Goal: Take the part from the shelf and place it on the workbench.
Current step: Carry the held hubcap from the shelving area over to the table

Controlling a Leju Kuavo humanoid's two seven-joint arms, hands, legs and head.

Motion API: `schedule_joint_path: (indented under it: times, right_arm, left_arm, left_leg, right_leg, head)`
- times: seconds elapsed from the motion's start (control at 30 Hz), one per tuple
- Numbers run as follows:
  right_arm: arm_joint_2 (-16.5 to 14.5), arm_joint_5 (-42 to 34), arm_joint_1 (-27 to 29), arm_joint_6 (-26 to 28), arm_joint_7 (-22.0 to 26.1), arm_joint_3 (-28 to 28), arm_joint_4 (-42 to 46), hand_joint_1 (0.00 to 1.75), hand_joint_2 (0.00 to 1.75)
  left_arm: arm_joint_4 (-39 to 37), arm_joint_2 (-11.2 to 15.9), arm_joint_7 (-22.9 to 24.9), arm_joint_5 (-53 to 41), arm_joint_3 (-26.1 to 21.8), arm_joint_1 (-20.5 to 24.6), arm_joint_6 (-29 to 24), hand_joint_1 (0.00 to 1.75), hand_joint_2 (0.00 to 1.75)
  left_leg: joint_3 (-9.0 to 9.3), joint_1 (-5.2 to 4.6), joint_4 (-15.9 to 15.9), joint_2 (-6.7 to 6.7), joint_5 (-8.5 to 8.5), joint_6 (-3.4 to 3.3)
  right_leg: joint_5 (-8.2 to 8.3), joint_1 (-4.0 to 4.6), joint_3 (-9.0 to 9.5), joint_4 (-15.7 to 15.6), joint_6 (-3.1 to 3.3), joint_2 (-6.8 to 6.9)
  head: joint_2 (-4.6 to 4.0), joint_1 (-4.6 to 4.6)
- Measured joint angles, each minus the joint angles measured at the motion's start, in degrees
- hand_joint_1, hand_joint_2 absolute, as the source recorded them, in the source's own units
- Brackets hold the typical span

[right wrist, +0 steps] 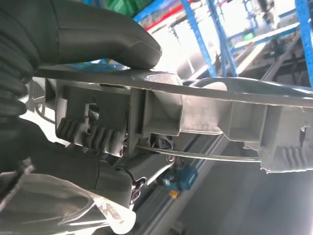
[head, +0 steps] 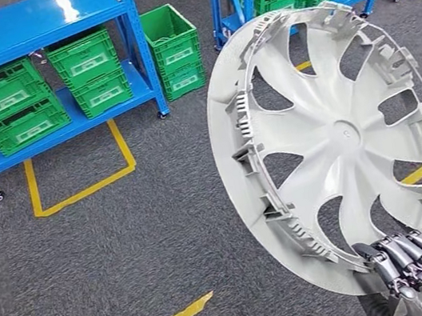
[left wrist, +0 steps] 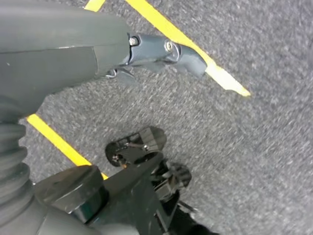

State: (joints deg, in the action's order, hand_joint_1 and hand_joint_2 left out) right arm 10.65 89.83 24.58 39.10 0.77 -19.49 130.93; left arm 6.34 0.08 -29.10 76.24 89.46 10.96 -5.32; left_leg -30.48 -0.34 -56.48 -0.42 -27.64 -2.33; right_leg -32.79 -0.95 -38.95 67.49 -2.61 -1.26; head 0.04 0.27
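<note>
Part (head: 339, 136), a big grey wheel cover, is standing up on its edge in the air over the grey floor (head: 149, 241). We are holding it by its bottom rim with our right hand (head: 413, 266), thumb on one side and fingers on the other. The round face is rising straight up above that hand. Our left hand (left wrist: 162, 54) is hanging low by the floor, holding nothing, fingers seemingly loose. The blue shelf (head: 40, 24) is far off. We are not seeing the desk yet.

grey carpet floor (head: 149, 241), yellow tape lines (head: 83, 191); blue shelf (head: 50, 87), green crates (head: 91, 73)
</note>
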Motion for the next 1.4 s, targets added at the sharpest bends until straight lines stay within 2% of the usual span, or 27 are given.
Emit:
schedule_joint_path:
  times: [0.03,0.07,0.1,0.13,0.2,0.27,0.37,0.43,0.5,0.53,0.57,0.6,0.63,0.67,0.73,0.8,0.87,0.93,1.0,1.07,1.1,1.13,1.2,1.27,1.3,1.37,1.4]
  right_arm:
    - [-0.26,0.02,0.12,0.0,0.4,0.3,0.12,1.75,1.75]
    - [-0.53,0.03,0.34,0.0,0.72,0.6,0.26,1.75,1.75]
    - [-0.81,0.04,0.58,0.0,0.96,0.87,0.41,1.75,1.75]
    - [-1.06,0.04,0.8,0.0,1.13,1.14,0.58,1.75,1.75]
    - [-1.58,0.08,1.22,0.0,1.4,1.72,1.01,1.75,1.75]
    - [-2.26,0.14,1.63,0.0,1.78,2.35,1.56,1.75,1.75]
    - [-3.2,0.18,2.31,0.0,2.26,3.21,2.2,1.75,1.75]
    - [-3.64,0.18,2.62,0.0,2.41,3.56,2.51,1.75,1.75]
    - [-3.95,0.14,2.72,0.0,2.48,3.76,2.75,1.75,1.75]
    - [-4.07,0.12,2.76,0.0,2.49,3.84,2.83,1.75,1.75]
    - [-4.16,0.1,2.82,0.0,2.51,3.9,2.87,1.75,1.75]
    - [-4.25,0.11,2.87,0.0,2.53,3.95,2.88,1.75,1.75]
    - [-4.31,0.11,2.93,0.0,2.55,3.99,2.89,1.75,1.75]
    - [-4.35,0.11,2.99,0.0,2.61,4.02,2.92,1.75,1.75]
    - [-4.56,0.11,3.08,0.0,3.0,4.22,3.09,1.75,1.75]
    - [-5.04,0.11,3.25,0.0,3.88,4.71,3.39,1.75,1.75]
    - [-5.78,0.11,3.66,0.0,4.89,5.37,3.81,1.75,1.75]
    - [-6.55,0.11,4.22,0.0,5.94,6.18,4.3,1.75,1.75]
    - [-7.24,0.14,4.54,0.0,6.89,6.95,4.72,1.75,1.75]
    - [-7.88,0.18,4.82,0.0,7.46,7.47,5.07,1.75,1.75]
    - [-8.18,0.18,5.08,0.0,7.63,7.68,5.24,1.75,1.75]
    - [-8.47,0.18,5.36,0.0,7.75,7.89,5.44,1.75,1.75]
    - [-9.07,0.18,5.76,0.0,7.92,8.23,5.89,1.75,1.75]
    - [-9.63,0.18,5.91,0.0,7.99,8.52,6.4,1.75,1.75]
    - [-9.86,0.18,6.0,0.0,8.02,8.66,6.63,1.75,1.75]
    - [-10.4,0.17,6.36,0.0,8.15,8.96,7.08,1.75,1.75]
    - [-10.66,0.17,6.55,0.0,8.24,9.09,7.29,1.75,1.75]
  left_arm:
    - [0.0,-0.03,-0.03,0.06,0.0,-0.17,0.01,0.0,1.75]
    - [0.0,-0.07,-0.08,0.13,0.0,-0.31,0.01,0.0,1.75]
    - [0.0,-0.13,-0.16,0.22,0.0,-0.4,0.01,0.0,1.75]
    - [0.0,-0.18,-0.25,0.31,0.0,-0.42,0.01,0.0,1.75]
    - [0.0,-0.29,-0.46,0.43,0.0,-0.41,0.02,0.0,1.75]
    - [0.0,-0.33,-0.65,0.48,0.0,-0.41,0.02,0.0,1.75]
    - [0.0,-0.32,-0.8,0.52,0.0,-0.35,0.03,0.0,1.75]
    - [0.0,-0.32,-0.84,0.54,0.0,-0.31,0.02,0.0,1.75]
    - [0.0,-0.32,-0.86,0.56,0.0,-0.46,0.02,0.0,1.75]
    - [0.0,-0.33,-0.86,0.56,0.01,-0.58,0.03,0.0,1.75]
    - [0.0,-0.34,-0.86,0.56,0.02,-0.68,0.03,0.0,1.75]
    - [0.0,-0.35,-0.86,0.56,0.03,-0.74,0.03,0.0,1.75]
    - [0.0,-0.37,-0.86,0.56,0.04,-0.75,0.03,0.0,1.75]
    - [0.0,-0.36,-0.86,0.57,0.04,-0.73,0.03,0.0,1.75]
    - [0.0,-0.28,-0.87,0.61,0.04,-0.7,0.03,0.0,1.75]
    - [0.0,-0.21,-0.9,0.72,0.04,-0.7,0.03,0.0,1.75]
    - [0.01,-0.31,-0.95,0.91,0.04,-0.67,0.03,0.0,1.75]
    - [0.01,-0.42,-1.01,1.1,0.04,-0.65,0.02,0.0,1.75]
    - [0.0,-0.41,-1.05,1.21,0.04,-0.79,0.01,0.0,1.75]
    - [0.0,-0.41,-1.08,1.26,0.04,-1.0,0.01,0.0,1.75]
    - [0.01,-0.44,-1.08,1.29,0.04,-1.05,0.01,0.0,1.75]
    - [0.01,-0.5,-1.08,1.32,0.04,-1.03,0.01,0.0,1.75]
    - [0.02,-0.63,-1.08,1.41,0.04,-0.9,0.01,0.0,1.75]
    - [0.02,-0.69,-1.1,1.48,0.04,-0.76,0.01,0.0,1.75]
    - [0.02,-0.7,-1.11,1.5,0.04,-0.69,0.01,0.0,1.75]
    - [0.02,-0.72,-1.14,1.5,0.04,-0.56,0.01,0.0,1.75]
    - [0.02,-0.73,-1.15,1.5,0.04,-0.46,0.01,0.0,1.75]
  left_leg:
    - [-0.14,-0.07,-0.04,0.78,0.03,-0.03]
    - [-0.24,-0.13,-0.09,1.56,0.04,-0.02]
    - [-0.3,-0.16,-0.15,2.29,0.04,0.0]
    - [-0.33,-0.16,-0.22,2.9,0.02,0.04]
    - [-0.28,-0.28,-0.49,4.05,-0.18,0.36]
    - [-0.29,-0.58,-0.99,5.02,-0.44,0.89]
    - [-0.27,-0.6,-1.39,5.94,-0.67,1.58]
    - [-1.0,-0.25,-3.53,4.05,-2.58,2.27]
    - [-3.6,0.13,-10.01,1.58,-6.55,2.86]
    - [-5.22,0.24,-13.92,1.13,-8.34,2.99]
    - [-6.35,0.3,-16.73,1.01,-9.22,3.03]
    - [-6.67,0.32,-17.68,0.96,-8.97,2.98]
    - [-5.84,0.33,-16.11,0.78,-7.47,2.81]
    - [-4.22,0.33,-12.75,0.28,-5.3,2.56]
    - [-0.66,0.38,-5.08,-2.29,-1.85,1.89]
    - [0.69,0.34,-1.7,-3.9,-1.31,1.49]
    - [0.69,0.39,-0.97,-3.0,-1.23,1.26]
    - [0.71,0.59,-0.16,-1.68,-0.64,0.85]
    - [0.58,0.56,0.24,-0.14,-0.28,0.52]
    - [0.33,0.36,0.17,1.44,-0.24,0.43]
    - [0.27,0.28,0.14,2.23,-0.24,0.44]
    - [0.24,0.23,0.1,2.97,-0.26,0.46]
    - [0.3,0.13,-0.07,4.28,-0.38,0.65]
    - [0.28,-0.17,-0.39,5.27,-0.6,1.12]
    - [0.27,-0.3,-0.51,5.7,-0.63,1.35]
    - [0.34,-0.36,-0.59,6.54,-0.61,1.79]
    - [0.33,-0.27,-0.84,6.28,-0.95,2.09]
  right_leg:
    - [-1.57,-0.02,-1.41,3.49,-0.21,0.44]
    - [-2.29,-0.04,-2.14,5.73,-0.42,0.67]
    - [-1.97,-0.06,-1.84,5.93,-0.59,0.85]
    - [-0.85,-0.08,-0.61,4.25,-0.7,1.1]
    - [2.12,0.04,4.23,-3.65,-0.74,3.2]
    - [3.52,0.26,7.48,-9.15,-0.02,4.72]
    - [3.8,0.32,7.52,-9.66,1.28,3.47]
    - [4.17,0.1,7.34,-9.81,1.95,2.5]
    - [4.45,0.0,7.05,-9.85,2.45,1.44]
    - [4.56,0.02,6.89,-9.84,2.59,0.83]
    - [4.65,0.04,6.78,-9.83,2.65,0.19]
    - [4.74,0.06,6.72,-9.82,2.65,-0.5]
    - [4.83,0.07,6.73,-9.82,2.58,-1.24]
    - [4.91,0.08,6.76,-9.82,2.47,-1.95]
    - [5.13,0.05,6.66,-9.77,2.11,-3.31]
    - [5.51,-0.11,6.04,-9.7,1.46,-4.45]
    - [5.94,-0.27,5.3,-9.83,0.66,-5.35]
    - [4.88,-0.12,4.16,-8.52,0.18,-3.5]
    - [1.4,0.02,1.46,-2.83,-0.04,-0.32]
    - [-1.7,-0.03,-1.5,4.18,-0.33,0.74]
    - [-1.91,-0.04,-1.87,5.58,-0.44,0.86]
    - [-1.08,-0.04,-1.08,4.7,-0.49,1.04]
    - [2.13,0.05,3.42,-2.69,-0.34,2.55]
    - [3.88,0.37,7.28,-9.16,0.32,4.32]
    - [3.95,0.53,7.91,-10.33,0.7,4.65]
    - [4.16,0.66,7.79,-10.47,1.41,3.7]
    - [4.34,0.57,7.71,-10.55,1.71,3.21]
  head:
    - [0.0,0.01]
    - [0.0,0.0]
    - [0.0,0.01]
    - [0.0,0.01]
    - [0.0,0.04]
    - [0.0,-0.05]
    - [0.0,-0.08]
    - [0.0,-0.19]
    - [0.0,-0.32]
    - [0.0,-0.32]
    - [0.0,-0.32]
    - [0.0,-0.32]
    - [0.0,-0.33]
    - [0.0,-0.33]
    - [0.0,-0.29]
    - [0.0,-0.35]
    - [0.0,-0.43]
    - [0.0,-0.25]
    - [0.0,0.01]
    - [0.0,0.1]
    - [0.0,0.1]
    - [0.0,0.1]
    - [0.0,0.1]
    - [0.0,0.03]
    - [0.0,0.0]
    - [0.0,-0.06]
    - [0.0,-0.07]
